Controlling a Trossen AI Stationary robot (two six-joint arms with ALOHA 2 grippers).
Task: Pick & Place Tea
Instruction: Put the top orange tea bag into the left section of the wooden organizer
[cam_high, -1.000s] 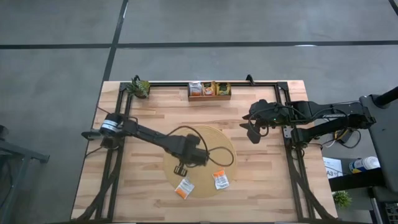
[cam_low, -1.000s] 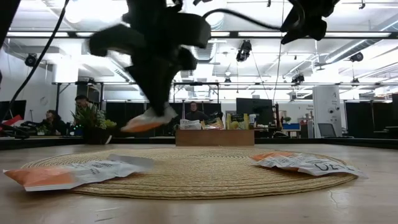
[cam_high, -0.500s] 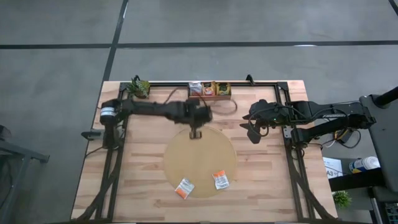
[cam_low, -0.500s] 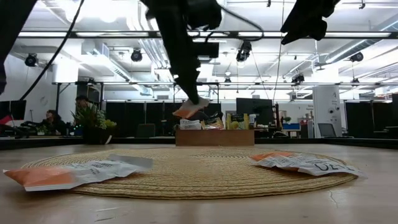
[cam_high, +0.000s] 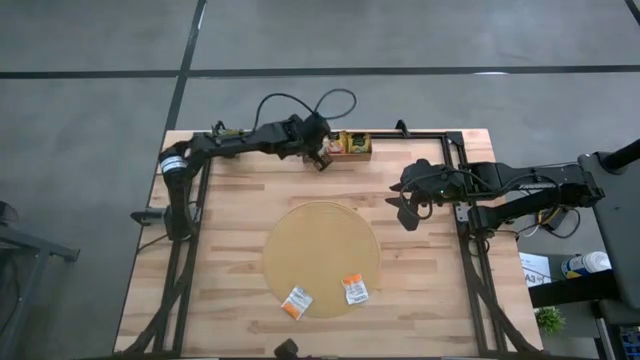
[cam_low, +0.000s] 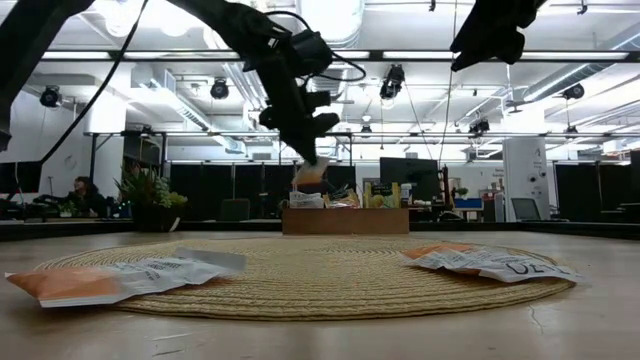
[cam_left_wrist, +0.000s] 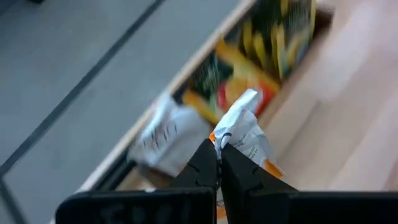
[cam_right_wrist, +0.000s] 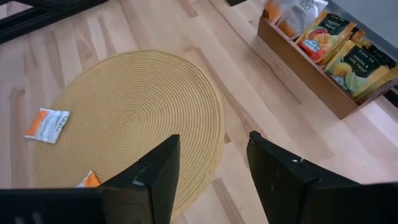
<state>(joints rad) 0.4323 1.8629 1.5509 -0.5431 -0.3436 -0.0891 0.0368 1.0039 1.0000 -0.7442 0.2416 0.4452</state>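
Two arms: left arm reaches to the worktop's far edge; right arm waits raised at the right side.
Worktop (cam_high: 220, 250): pale wood planks inside a dark frame, in a hall with a grey floor, ceiling lights and dark screens behind.
Round woven mat (cam_high: 320, 258): coarse and flat, central on the worktop.
Wooden compartment tray (cam_high: 352, 153): at the far edge; sachets stand upright inside.
Left tool (cam_left_wrist: 219, 163): fingers together, clamped on the orange-and-white tea sachet (cam_left_wrist: 244, 132), held just above the tray's left end.
Right tool (cam_right_wrist: 210, 163): fingers apart, nothing between them.
Loose sachets: left one (cam_high: 296, 302) and right one (cam_high: 353, 289), flat on the mat's near edge.
Handling, judged: light, thin, crinkly, readily creased; pinch by one edge or corner.
Risk, judged: sachet may catch on those already in the tray.
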